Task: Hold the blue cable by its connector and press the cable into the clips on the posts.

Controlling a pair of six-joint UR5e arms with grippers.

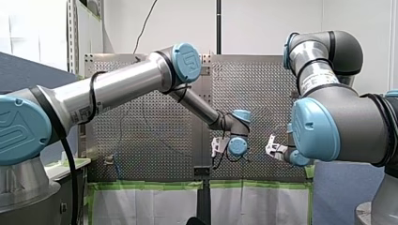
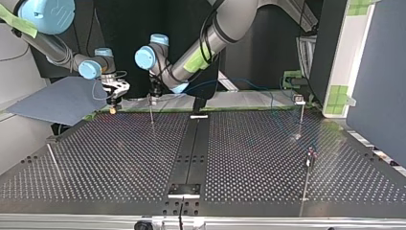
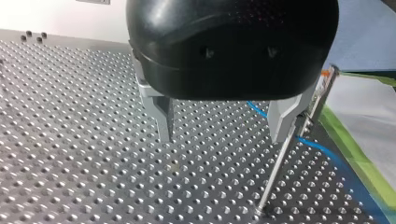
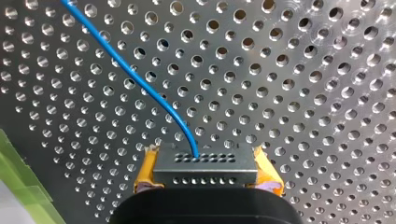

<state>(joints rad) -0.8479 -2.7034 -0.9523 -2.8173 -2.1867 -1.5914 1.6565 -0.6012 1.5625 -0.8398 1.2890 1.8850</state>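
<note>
- Perforated table [image 4: 303, 93] fills most of the view under my right gripper [image 4: 205, 154], bare metal and holes out to the green tape at the lower left.
- Closest in: the yellow pads [image 4: 145, 170] are pressed on either side of the connector [image 4: 205, 168], which sits square between them. So the hold on the connector is done, I'd say.
- The blue cable [image 4: 140, 84] leaves the middle of the connector and curves away ahead of that gripper, lying loose over the table and touching no post in this view.
- Over to my left gripper [image 3: 224, 139]: its metal fingers [image 3: 163, 114] are spread wide with nothing between them, hovering just above the table.
- A thin post [image 3: 280, 168] stands just beside one finger, outside the gap, and the cable runs past behind it.
- The clip [image 3: 329, 74] on top is half hidden by the finger, so I can't tell whether the cable is seated there.
- Farther out, well apart from both grippers, a second post [image 2: 301, 120] and a third post [image 2: 309, 165] show no cable on them.
- My read: we're early, and most of the pressing is left to do.
</note>
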